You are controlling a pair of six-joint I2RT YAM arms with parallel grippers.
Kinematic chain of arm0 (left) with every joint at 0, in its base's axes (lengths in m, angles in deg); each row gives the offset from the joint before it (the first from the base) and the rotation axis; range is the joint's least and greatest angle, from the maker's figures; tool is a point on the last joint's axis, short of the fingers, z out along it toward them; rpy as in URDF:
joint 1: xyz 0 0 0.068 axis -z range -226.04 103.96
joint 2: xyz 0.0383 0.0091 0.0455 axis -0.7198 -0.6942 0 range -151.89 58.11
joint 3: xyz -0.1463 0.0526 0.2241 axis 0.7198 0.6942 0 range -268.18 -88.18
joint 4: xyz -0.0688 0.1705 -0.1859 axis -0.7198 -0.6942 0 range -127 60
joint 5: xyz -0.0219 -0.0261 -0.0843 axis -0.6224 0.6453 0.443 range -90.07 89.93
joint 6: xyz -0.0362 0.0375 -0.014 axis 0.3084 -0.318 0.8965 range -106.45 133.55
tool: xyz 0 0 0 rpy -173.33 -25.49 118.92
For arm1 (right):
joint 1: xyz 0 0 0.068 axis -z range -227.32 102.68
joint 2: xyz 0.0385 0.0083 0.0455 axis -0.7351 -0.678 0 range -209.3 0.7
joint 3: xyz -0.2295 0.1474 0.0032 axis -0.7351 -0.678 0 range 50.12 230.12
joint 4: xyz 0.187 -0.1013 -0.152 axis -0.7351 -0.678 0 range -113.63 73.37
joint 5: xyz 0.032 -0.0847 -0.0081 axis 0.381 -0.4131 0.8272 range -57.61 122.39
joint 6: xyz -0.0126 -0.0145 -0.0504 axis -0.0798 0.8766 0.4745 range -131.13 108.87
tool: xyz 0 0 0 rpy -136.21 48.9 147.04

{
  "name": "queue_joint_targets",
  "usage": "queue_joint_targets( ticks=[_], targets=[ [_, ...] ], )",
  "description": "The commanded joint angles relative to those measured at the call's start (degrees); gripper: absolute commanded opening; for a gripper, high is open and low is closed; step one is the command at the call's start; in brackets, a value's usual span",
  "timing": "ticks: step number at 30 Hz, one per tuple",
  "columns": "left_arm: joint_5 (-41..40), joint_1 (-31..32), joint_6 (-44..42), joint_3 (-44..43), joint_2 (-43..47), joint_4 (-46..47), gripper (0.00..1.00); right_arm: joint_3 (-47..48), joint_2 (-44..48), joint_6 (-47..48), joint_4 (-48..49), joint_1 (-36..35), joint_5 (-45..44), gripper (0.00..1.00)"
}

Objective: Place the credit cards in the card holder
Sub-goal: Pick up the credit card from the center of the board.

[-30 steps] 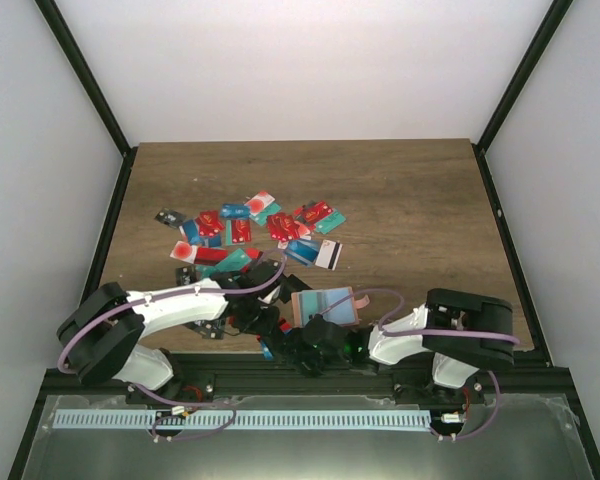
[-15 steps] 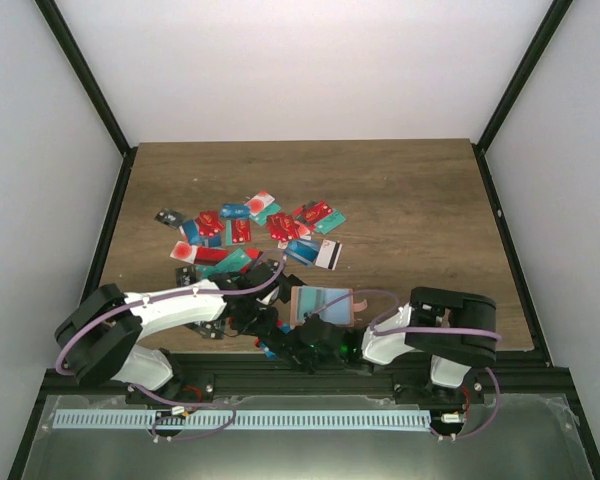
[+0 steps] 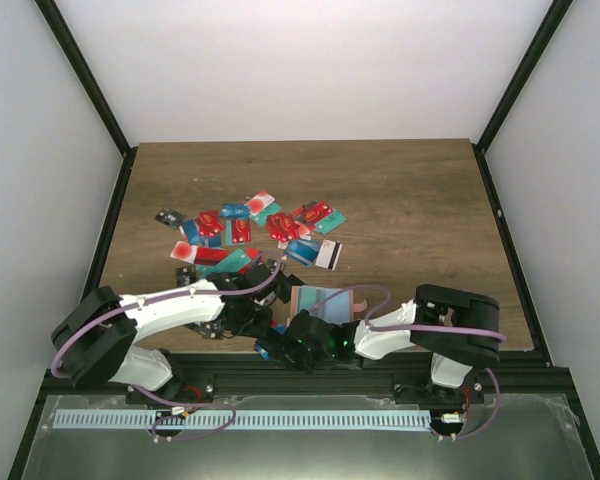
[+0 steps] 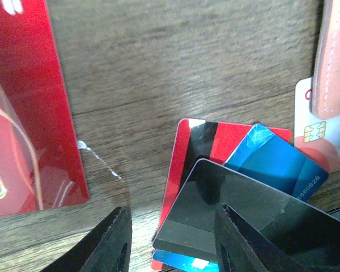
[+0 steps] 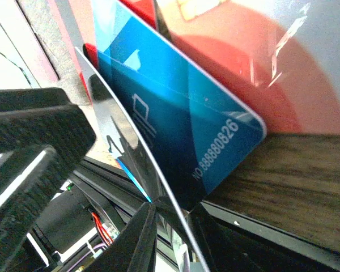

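Several credit cards point(image 3: 250, 235) lie scattered mid-table. The tan card holder point(image 3: 300, 305) lies near the front edge with a teal card on it; its leather edge point(image 4: 334, 56) shows in the left wrist view. Beside it is a small stack: a black card point(image 4: 232, 209) over a red card point(image 4: 190, 147) and a blue card point(image 4: 275, 161). My left gripper point(image 4: 173, 243) is open, straddling the black card's corner. My right gripper point(image 5: 175, 238) comes in low from the right, its fingers pinched on the black card's edge point(image 5: 119, 136), which is lifted off the blue card point(image 5: 181, 136).
A large red card point(image 4: 22, 113) lies left of the stack. A white card with a red circle and chip point(image 5: 272, 68) sits partly under the holder. The table's front edge and black frame rail point(image 3: 310, 375) are directly below both grippers.
My right gripper has barely moved at the stack and its jaws have narrowed onto the black card. The left gripper has stayed in place, equally open.
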Motion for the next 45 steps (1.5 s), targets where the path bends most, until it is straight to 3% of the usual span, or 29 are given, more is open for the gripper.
queue_joint_targets(
  ticks=[1, 13, 16, 25, 36, 45],
  targets=[
    [-3.7, 0.1, 1.0, -2.8, 1.7, -3.1, 0.43, 3.1, 1.5, 2.1, -11.0, 0.1, 1.4, 0.18],
    [-4.4, -0.1, 1.5, -2.7, 2.2, -3.1, 0.41, 6.0, 4.2, 5.5, -19.1, 0.1, 1.4, 0.23],
    [-4.6, 0.0, 1.6, -2.9, 2.2, -3.0, 0.41, 6.9, 5.1, 6.2, -21.2, 0.0, 1.0, 0.14],
    [-5.8, -0.1, 2.0, -3.8, 3.0, -4.1, 0.39, 8.4, 6.2, 7.5, -24.5, 0.0, 1.1, 0.01],
    [-8.2, -0.4, 2.6, -4.7, 6.3, -5.4, 0.38, 10.2, 8.0, 11.2, -26.3, 0.1, -0.1, 0.01],
    [-9.6, -1.0, 6.9, -9.8, 13.4, -9.9, 0.46, 11.5, 12.2, 14.2, -28.8, 0.4, -2.9, 0.01]
  ],
)
